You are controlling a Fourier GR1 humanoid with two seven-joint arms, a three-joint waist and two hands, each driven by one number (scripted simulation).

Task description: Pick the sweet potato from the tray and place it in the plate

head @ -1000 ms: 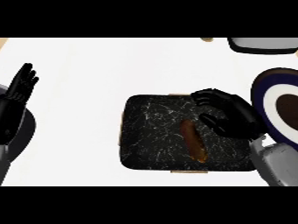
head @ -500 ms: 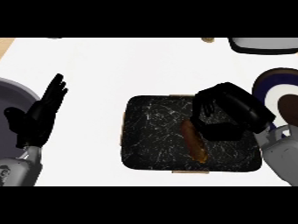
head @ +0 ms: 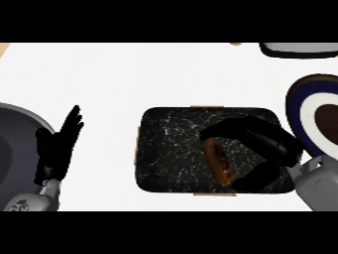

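Over sweet potato (head: 220, 161), right hand (head: 263, 144) seemingly curled

Place: kitchen | white counter (head: 149, 74) filling the frame | plate (head: 312, 104) sitting at right edge | marbled tray (head: 171, 149) lying centre, holding sweet potato (head: 219, 161)

Colours and patterns on the white counter (head: 142, 74). The tray (head: 171, 149) is black with fine white marbled veining and a thin tan edge. The sweet potato (head: 219, 161) is orange-brown, darker along its length. The plate (head: 307, 106) has a dark navy rim, a white ring inside it and a dark brown centre. Both hands, left hand (head: 58, 149) and right hand (head: 263, 144), are black, on grey forearms. A grey and white object (head: 301, 48) sits at the far edge; tan surface shows at the corners.
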